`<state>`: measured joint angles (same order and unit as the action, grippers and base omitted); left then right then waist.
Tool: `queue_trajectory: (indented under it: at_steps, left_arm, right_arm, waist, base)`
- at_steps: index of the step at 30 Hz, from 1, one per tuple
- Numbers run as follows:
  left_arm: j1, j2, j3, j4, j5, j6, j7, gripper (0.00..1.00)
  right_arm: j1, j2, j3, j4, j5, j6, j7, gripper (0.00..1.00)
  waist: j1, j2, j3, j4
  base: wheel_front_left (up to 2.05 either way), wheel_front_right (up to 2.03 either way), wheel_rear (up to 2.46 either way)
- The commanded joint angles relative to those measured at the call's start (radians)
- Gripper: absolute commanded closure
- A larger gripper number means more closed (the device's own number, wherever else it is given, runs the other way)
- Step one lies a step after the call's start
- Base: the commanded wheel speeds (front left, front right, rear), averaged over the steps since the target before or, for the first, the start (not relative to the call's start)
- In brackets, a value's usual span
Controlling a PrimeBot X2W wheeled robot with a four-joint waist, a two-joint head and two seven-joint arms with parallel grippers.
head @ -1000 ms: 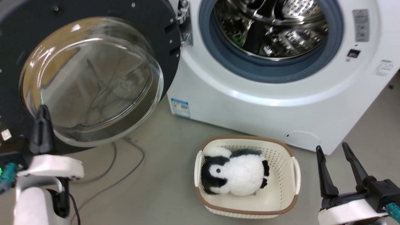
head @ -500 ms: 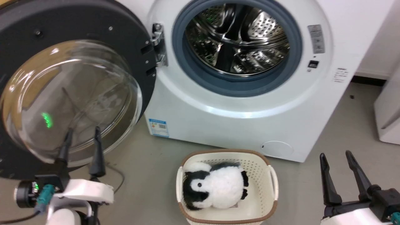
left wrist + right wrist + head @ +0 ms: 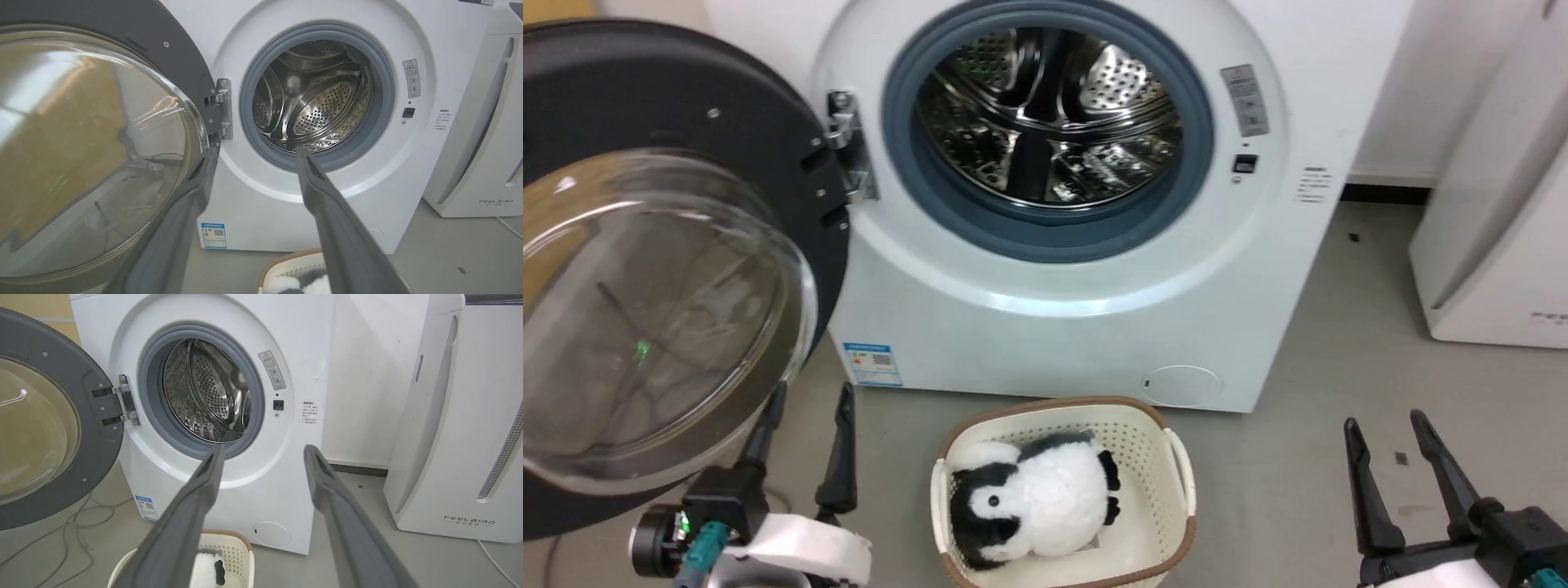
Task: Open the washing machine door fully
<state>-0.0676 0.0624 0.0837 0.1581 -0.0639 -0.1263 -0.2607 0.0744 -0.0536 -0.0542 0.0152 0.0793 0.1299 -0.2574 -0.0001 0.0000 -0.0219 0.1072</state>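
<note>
The washing machine door (image 3: 662, 269) stands wide open left of the washing machine (image 3: 1054, 327) (drum exposed), the left gripper (image 3: 813, 392) near its lower rim, fingers apart and empty, and the right gripper (image 3: 1384, 423) at lower right, likewise spread and empty.

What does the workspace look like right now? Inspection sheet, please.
Surface: grey floor.
Job's things: washing machine door swung wide open to the left; washing machine with its drum exposed.
Clutter: basket holding a plush penguin, in front of the machine.
Pincers: left pincer open, by the door's lower rim, contact unclear; right pincer open, holding nothing.
Cables: loose cables on the floor under the door.
Surroundings: white FEELBIRD appliance to the right, white wall behind.
</note>
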Motion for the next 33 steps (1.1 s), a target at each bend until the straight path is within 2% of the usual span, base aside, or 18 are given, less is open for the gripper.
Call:
queue_trajectory:
  at_steps: [1, 15, 16, 33]
  left_arm:
    - [0.019, -0.004, -0.004, 0.004, -0.004, -0.003, -0.001, 0.0]
    - [0.067, -0.011, -0.017, 0.031, -0.028, 0.01, -0.001, 0.0]
    - [0.053, -0.01, -0.016, 0.03, -0.027, 0.007, 0.0, 1.0]
    - [0.054, -0.011, -0.024, 0.011, -0.017, 0.022, 0.029, 1.0]
  right_arm:
    - [0.016, 0.003, 0.002, -0.001, 0.001, 0.001, -0.004, 0.0]
    - [0.027, 0.003, 0.009, 0.012, 0.002, 0.001, -0.004, 0.0]
    - [0.018, 0.0, 0.01, 0.01, 0.001, 0.0, 0.0, 1.0]
    - [0.007, 0.0, 0.014, 0.007, -0.008, 0.0, 0.029, 1.0]
  waist:
    - [0.0001, 0.0, -0.002, -0.016]
    - [0.0001, 0.0, 0.012, -0.077]
    - [0.0001, 0.0, 0.012, -0.077]
    - [0.0001, 0.0, 0.014, -0.082]
  base:
    - [0.0, 0.0, 0.0]
    - [0.0, 0.0, 0.0]
    - [0.0, 0.0, 0.0]
    - [0.0, 0.0, 0.0]
